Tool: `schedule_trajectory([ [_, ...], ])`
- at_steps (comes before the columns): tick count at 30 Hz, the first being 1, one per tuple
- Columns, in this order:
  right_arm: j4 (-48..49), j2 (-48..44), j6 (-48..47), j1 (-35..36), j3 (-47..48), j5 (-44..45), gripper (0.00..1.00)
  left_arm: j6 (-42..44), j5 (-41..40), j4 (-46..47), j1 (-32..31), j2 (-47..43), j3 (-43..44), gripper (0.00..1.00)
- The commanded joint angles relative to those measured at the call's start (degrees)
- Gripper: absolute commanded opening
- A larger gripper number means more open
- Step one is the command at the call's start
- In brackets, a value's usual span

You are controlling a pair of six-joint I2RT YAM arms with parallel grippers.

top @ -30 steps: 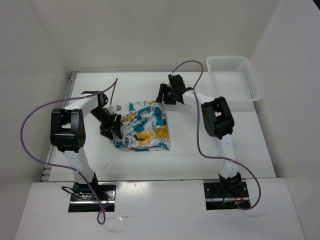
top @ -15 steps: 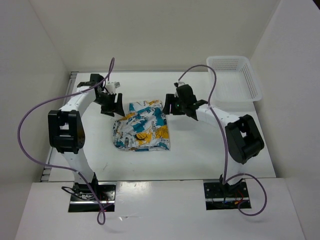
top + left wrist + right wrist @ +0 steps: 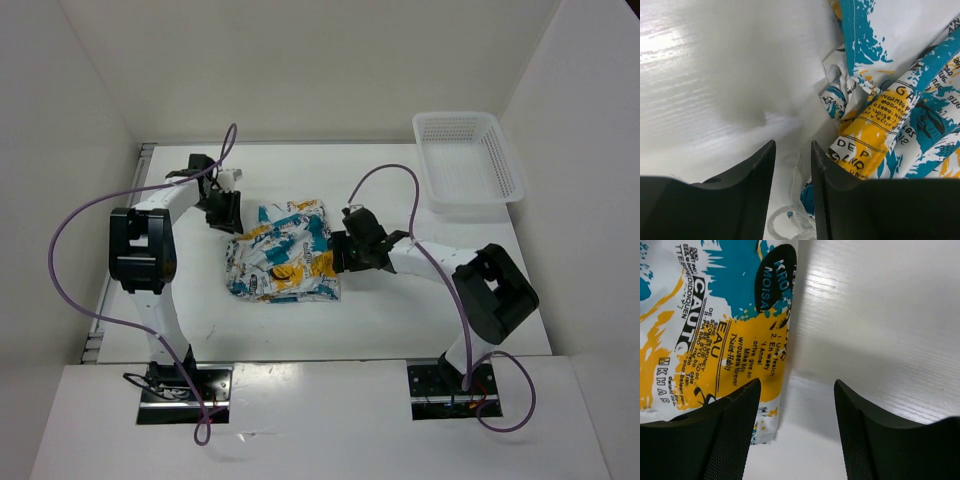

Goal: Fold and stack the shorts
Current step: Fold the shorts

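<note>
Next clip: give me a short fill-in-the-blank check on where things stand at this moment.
1. The white mesh basket at the far right corner of the table is ____.
2. The right gripper, at the right edge of the shorts, has its jaws ____.
3. The left gripper is at the shorts' far ____ corner.
Missing words: empty; open; left.

The shorts lay folded into a roughly rectangular, slightly rumpled packet on the table, a little left of its middle. The fabric was white, printed all over with teal-blue, orange-yellow and black patches and small black lettering. The right edge ran straight and lay flat; the far left corner was bunched into creases and small folds
</note>
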Motion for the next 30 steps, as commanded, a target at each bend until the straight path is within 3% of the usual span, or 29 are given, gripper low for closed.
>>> schedule_trajectory([
  [1, 0.94, -2.59, 1.91, 0.84, -1.66, 5.46, 0.66, 0.27, -0.10, 3.20, -0.32, 0.84, -0.05, 0.42],
  [9, -1.16, -8.38, 0.60, 0.84, -0.97, 11.87, 0.66, 0.27, -2.13, 6.19, -0.32, 0.23, -1.10, 0.47],
  [13, -4.85, -11.37, -1.68, 0.84, 1.93, 15.83, 0.83, 0.27, 0.07, 4.52, -0.32, -1.71, 2.84, 0.69],
  [14, -5.56, -11.38, -2.30, 0.84, 2.80, 17.32, 0.91, 0.27, 0.68, 4.52, -0.32, -3.45, 4.16, 0.84],
  [15, -6.87, -12.17, -2.83, 0.84, 3.60, 17.85, 0.98, 0.27, 2.34, 4.52, 0.29, -4.52, 4.69, 0.90],
  [17, -8.28, -12.78, -3.71, 0.84, 4.47, 19.26, 1.00, 0.27, 3.76, 4.52, 2.31, -8.12, 5.48, 1.00],
  [25, -13.91, -14.80, -5.82, -3.90, 6.06, 17.24, 1.00, 0.27, 4.83, 4.43, 16.01, -14.53, 7.78, 1.00],
  [30, -19.01, -15.34, -3.27, -6.27, 7.82, 22.60, 1.00, 0.27, 0.34, 10.31, 21.20, -19.81, -3.64, 1.00],
])
